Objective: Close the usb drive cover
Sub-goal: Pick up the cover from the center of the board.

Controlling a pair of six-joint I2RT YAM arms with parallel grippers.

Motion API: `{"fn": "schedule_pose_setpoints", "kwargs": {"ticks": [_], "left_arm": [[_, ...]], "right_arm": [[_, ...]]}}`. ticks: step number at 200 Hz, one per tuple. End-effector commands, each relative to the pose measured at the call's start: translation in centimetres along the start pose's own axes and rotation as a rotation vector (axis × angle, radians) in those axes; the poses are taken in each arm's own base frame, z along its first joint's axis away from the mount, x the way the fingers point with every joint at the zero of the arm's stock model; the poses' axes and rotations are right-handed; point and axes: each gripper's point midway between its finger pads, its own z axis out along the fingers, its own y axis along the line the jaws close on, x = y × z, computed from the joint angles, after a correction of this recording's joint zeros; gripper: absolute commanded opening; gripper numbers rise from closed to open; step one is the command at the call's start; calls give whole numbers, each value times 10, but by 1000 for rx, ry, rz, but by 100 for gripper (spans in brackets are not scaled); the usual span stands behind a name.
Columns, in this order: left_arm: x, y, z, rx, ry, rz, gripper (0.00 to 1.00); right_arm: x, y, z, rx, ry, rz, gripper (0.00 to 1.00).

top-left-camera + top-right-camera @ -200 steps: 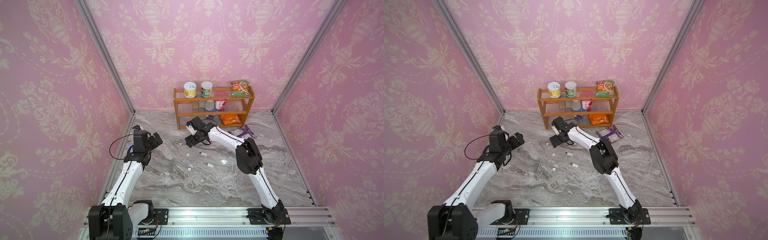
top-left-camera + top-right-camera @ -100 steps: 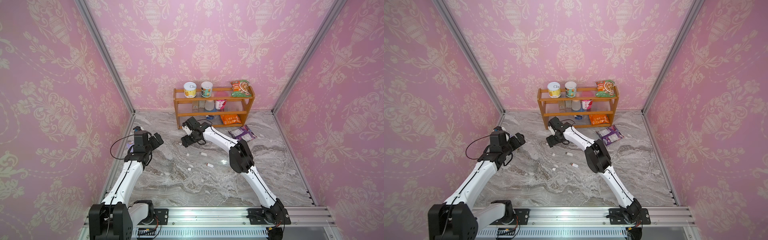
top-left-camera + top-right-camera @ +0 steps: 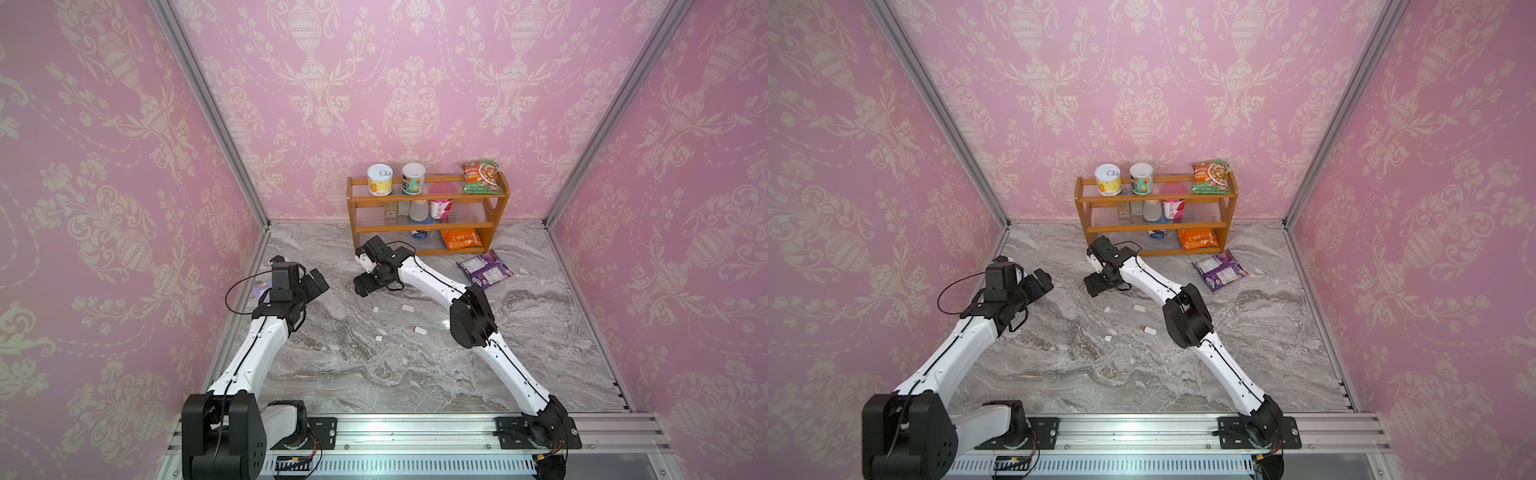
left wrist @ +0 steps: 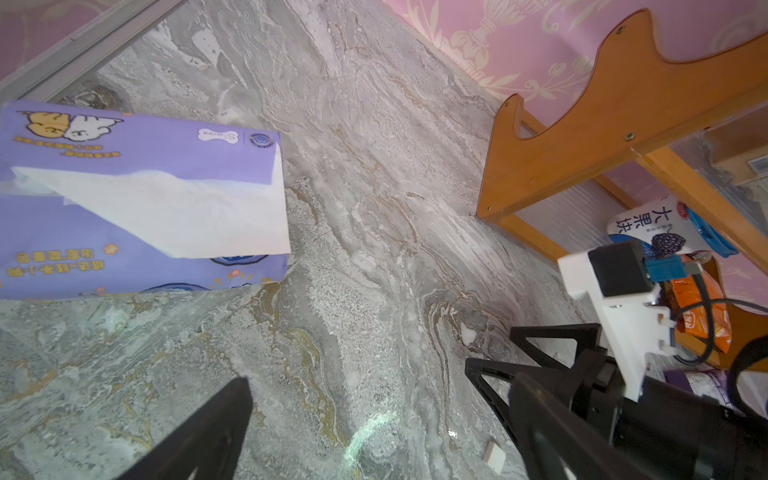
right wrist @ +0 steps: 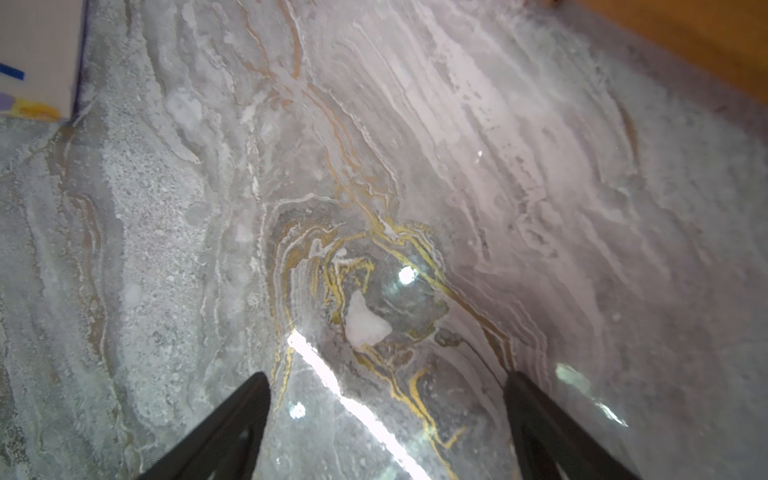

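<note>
Found right claw (image 3: 363, 286) open, empty, over bare desk (image 3: 374, 374). Located usb drive (image 3: 420, 330) base-ward and rightward of it, long axis crosswise. Found left claw (image 3: 316, 283) open, farther off.

Right gripper (image 3: 360, 289) displaced across the bench (image 3: 415, 374) toward its left edge, now in front of the left end of the shelf (image 3: 428, 203) near the back edge. Elbow of the right arm (image 3: 471, 320) swung the same way, bringing it closer to the red-tipped usb drive (image 3: 419, 330).
</note>
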Motion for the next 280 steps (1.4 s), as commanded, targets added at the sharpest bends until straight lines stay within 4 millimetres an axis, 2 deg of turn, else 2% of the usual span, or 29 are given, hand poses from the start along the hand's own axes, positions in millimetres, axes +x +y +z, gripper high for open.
{"fn": "schedule_pose_setpoints", "kwargs": {"ticks": [1, 47, 86, 172, 225, 246, 273, 280], "left_arm": [[-6, -14, -1, 42, 17, 1, 99], [-2, -15, 10, 48, 46, 2, 99], [4, -17, 13, 61, 71, -10, 99], [15, -8, 13, 36, 98, -1, 99], [17, -5, 13, 21, 105, 6, 99], [17, -4, 14, 15, 107, 10, 99], [17, -4, 16, 13, 111, 4, 99], [18, -4, 17, 14, 114, 4, 99]], "right_arm": [[19, -3, 2, 46, 57, 8, 90], [41, -5, -14, 170, 97, -103, 90], [53, 8, -20, 99, 112, -199, 77], [84, 19, -22, -11, 165, -463, 72], [102, 26, -20, -61, 203, -561, 69], [110, 28, -18, -84, 235, -570, 58], [117, 25, -14, -81, 266, -579, 56], [118, 25, -14, -88, 268, -581, 52]]}}
